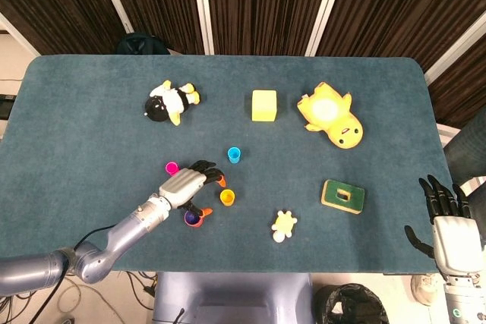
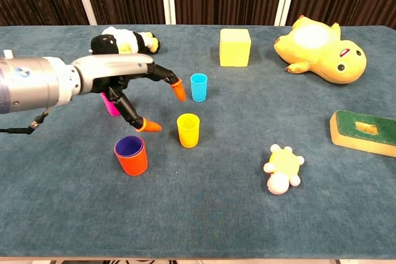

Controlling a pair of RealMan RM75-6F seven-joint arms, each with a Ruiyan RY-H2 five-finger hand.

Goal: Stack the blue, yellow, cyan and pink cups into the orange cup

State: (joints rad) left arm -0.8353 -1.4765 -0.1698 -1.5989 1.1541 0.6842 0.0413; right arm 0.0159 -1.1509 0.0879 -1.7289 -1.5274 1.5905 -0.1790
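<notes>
Nearest you, the orange cup stands upright near the front left of the table, and the blue cup already sits nested inside it, its dark blue rim showing just within the orange wall. In the head view the pair reads as one small ring under your left hand.

Your left hand hangs over the table just behind that stack, fingers spread apart and holding nothing; one orange fingertip points down between the stack and the yellow cup, another reaches toward the cyan cup. From above, the same hand lies between the pink cup and the yellow one.

The yellow cup stands upright just to the right of the stack, nothing inside it that you can see. The pink cup is partly hidden behind your left hand in the chest view; the head view shows it upright. Farther back, the cyan cup stands upright and alone.

Your right hand shows only in the head view, off the table's right front corner, fingers apart and holding nothing.

At the back lie a penguin toy, a yellow block and a yellow duck toy.
</notes>
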